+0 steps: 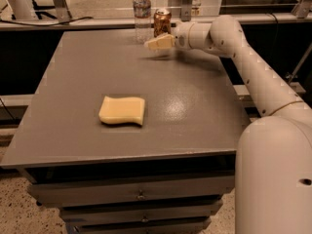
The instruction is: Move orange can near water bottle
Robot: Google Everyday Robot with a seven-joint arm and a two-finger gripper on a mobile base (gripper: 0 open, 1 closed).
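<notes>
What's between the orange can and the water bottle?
Nothing in the camera view: the orange can and water bottle stand side by side with a narrow bare gap. The gripper sits just in front of the can.

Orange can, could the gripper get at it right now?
Probably yes. The gripper hangs just in front of the orange can at the far edge of the table, with nothing between them. The water bottle stands close beside the can, so that side looks tight.

One orange can, one water bottle, one yellow sponge and one gripper, just beside the can.
</notes>
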